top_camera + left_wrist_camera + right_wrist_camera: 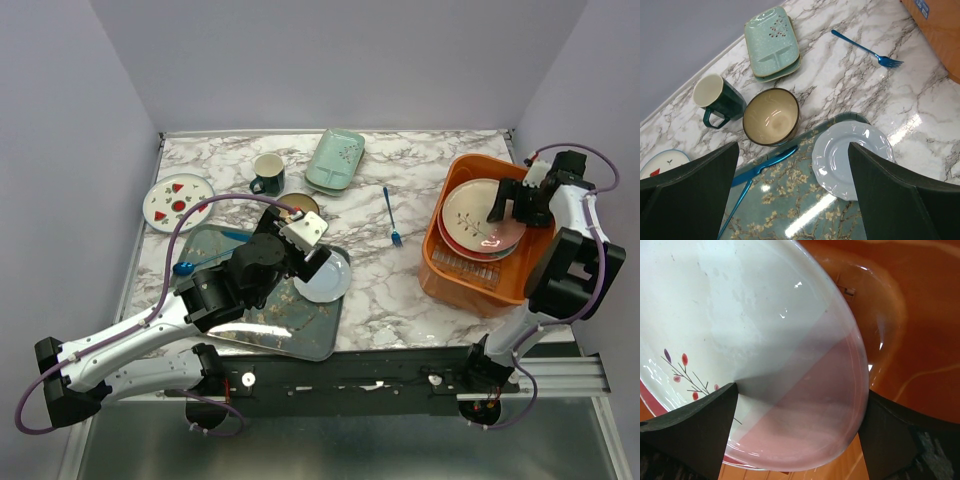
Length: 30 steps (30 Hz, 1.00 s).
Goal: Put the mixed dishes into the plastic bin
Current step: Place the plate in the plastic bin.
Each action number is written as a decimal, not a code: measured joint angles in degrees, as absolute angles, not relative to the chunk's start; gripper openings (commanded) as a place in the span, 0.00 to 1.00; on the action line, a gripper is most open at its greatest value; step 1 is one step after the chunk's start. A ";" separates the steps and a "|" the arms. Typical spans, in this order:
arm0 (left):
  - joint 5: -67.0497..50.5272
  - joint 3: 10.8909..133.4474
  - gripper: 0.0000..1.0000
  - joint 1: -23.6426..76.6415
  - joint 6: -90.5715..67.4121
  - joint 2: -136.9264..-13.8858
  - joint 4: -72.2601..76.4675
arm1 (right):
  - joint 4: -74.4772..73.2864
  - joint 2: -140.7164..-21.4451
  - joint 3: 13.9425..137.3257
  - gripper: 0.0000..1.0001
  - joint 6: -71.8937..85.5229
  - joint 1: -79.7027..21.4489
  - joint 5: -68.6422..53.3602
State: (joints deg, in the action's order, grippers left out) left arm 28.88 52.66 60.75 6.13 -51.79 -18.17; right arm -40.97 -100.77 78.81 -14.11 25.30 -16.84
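Orange plastic bin [468, 290] holds the cream-and-pink plate [475, 208] beneath the wide-open right claw [508, 205]; we judge brown bowl [771, 117], dark green mug [722, 100] and mint dish [772, 40] outstanding on the counter [400, 290] near the wide-open left claw [315, 250].

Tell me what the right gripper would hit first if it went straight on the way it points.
The cream-and-pink plate lying in the orange bin. The right gripper points down at it from close above, though the gap is hard to judge.
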 measured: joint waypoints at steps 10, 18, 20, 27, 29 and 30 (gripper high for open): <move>28.91 52.66 0.99 60.75 6.13 -51.79 -18.17 | -39.55 -98.94 76.86 0.98 -13.91 25.63 -16.21; 28.91 52.66 0.99 60.75 6.13 -51.79 -18.17 | -39.77 -98.50 76.75 0.98 -14.48 26.37 -17.26; 28.91 52.64 0.99 60.75 6.15 -51.79 -18.17 | -39.99 -98.39 76.75 0.98 -14.83 26.50 -17.67; 28.93 52.56 0.99 60.71 6.15 -51.79 -18.15 | -40.80 -97.69 76.75 0.98 -16.01 27.00 -19.29; 28.93 52.56 0.99 60.71 6.15 -51.79 -18.17 | -40.86 -97.32 76.64 0.98 -16.29 27.00 -19.27; 28.91 52.56 0.99 60.69 6.15 -51.79 -18.15 | -40.91 -96.99 76.55 0.98 -16.53 27.00 -19.18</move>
